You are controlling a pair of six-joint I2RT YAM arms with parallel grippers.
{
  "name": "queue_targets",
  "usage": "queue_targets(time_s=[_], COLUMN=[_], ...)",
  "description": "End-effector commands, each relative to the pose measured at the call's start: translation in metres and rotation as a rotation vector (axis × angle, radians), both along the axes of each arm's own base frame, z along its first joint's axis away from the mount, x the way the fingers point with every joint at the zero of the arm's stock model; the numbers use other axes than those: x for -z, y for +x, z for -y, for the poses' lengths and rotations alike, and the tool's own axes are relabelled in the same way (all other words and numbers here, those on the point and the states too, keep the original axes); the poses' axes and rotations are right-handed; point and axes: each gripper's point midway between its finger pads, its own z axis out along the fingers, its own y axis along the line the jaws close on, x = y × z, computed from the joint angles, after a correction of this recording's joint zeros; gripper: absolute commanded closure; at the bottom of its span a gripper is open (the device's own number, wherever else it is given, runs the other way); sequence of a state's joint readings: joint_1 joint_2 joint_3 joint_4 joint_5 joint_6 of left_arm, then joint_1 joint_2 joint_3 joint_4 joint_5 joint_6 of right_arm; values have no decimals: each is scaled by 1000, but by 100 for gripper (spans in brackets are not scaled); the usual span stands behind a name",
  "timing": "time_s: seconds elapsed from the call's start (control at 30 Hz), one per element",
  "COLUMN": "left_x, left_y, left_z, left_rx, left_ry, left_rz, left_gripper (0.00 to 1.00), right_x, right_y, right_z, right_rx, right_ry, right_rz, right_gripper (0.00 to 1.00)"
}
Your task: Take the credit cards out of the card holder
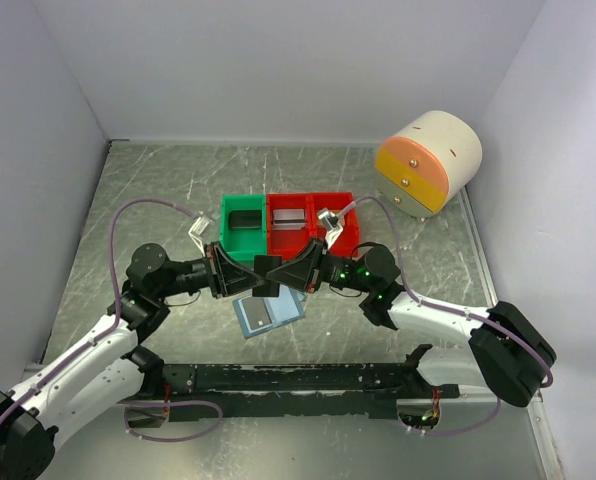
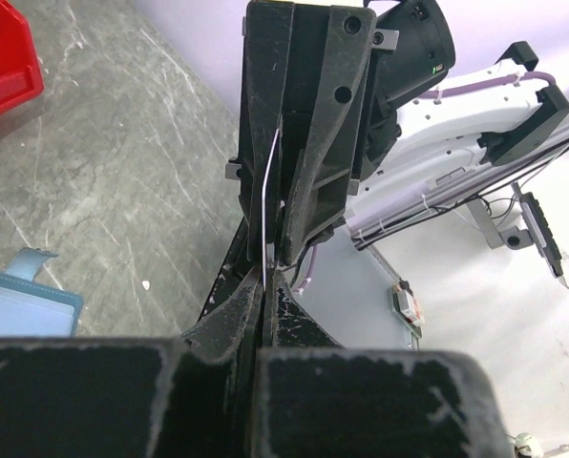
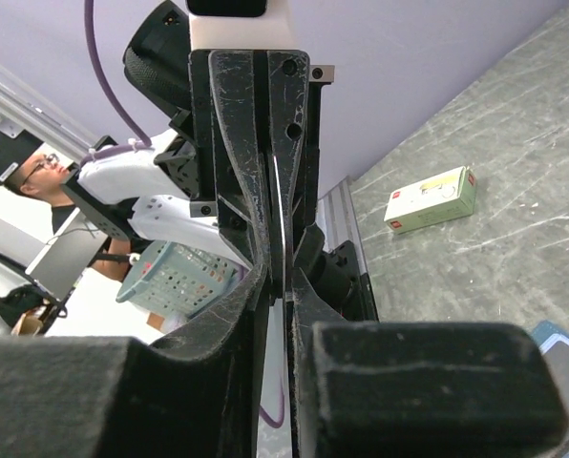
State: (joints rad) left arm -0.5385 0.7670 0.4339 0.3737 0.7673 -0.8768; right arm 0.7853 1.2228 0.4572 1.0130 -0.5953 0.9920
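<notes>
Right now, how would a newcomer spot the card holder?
Start at the row of green and red bins in the middle of the table. Just toward the near edge lies the card holder, flat and open. It alone is light blue, and thin where the bins are deep.

Our arms bend inward and meet at the middle, hands tip to tip. Our left hand (image 2: 265,284) and our right hand (image 3: 277,275) each pinch the same thin credit card (image 2: 271,186) between closed fingers.
</notes>
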Motion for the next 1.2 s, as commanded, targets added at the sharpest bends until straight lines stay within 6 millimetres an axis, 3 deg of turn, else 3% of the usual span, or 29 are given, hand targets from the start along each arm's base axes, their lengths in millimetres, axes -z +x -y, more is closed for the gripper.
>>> queue_targets(time_s=[0.0, 0.17, 0.47, 0.6, 0.73, 0.9, 0.97, 1.1, 1.13, 1.17], left_x=[-6, -8, -11, -11, -10, -7, -6, -4, 0, 1], left_y=[-6, -7, -9, -10, -8, -5, -3, 7, 13, 20], left_z=[1, 0, -1, -1, -2, -4, -7, -14, -20, -27], left_rx=[30, 26, 26, 24, 15, -20, -49, -120, -161, -215], left_ry=[-33, -58, -93, -100, -93, -53, -34, 70, 137, 206], left_rz=[24, 26, 29, 29, 28, 27, 32, 53, 57, 64], left_gripper=[93, 93, 93, 93, 89, 70, 55, 17, 3, 0], right_x=[-12, -15, -17, -18, -17, -15, -15, -12, -10, -6], right_y=[-8, -10, -12, -13, -11, -8, -8, -5, -2, 2], right_z=[2, 3, 4, 5, 6, 7, 8, 9, 10, 11], right_rx=[-22, -30, -37, -39, -24, 2, 6, 30, 50, 76], right_ry=[42, 51, 60, 59, 48, 26, 17, -13, -38, -74], right_rz=[43, 49, 47, 54, 51, 49, 48, 49, 47, 52], right_gripper=[88, 92, 89, 100, 100, 100, 100, 100, 100, 100])
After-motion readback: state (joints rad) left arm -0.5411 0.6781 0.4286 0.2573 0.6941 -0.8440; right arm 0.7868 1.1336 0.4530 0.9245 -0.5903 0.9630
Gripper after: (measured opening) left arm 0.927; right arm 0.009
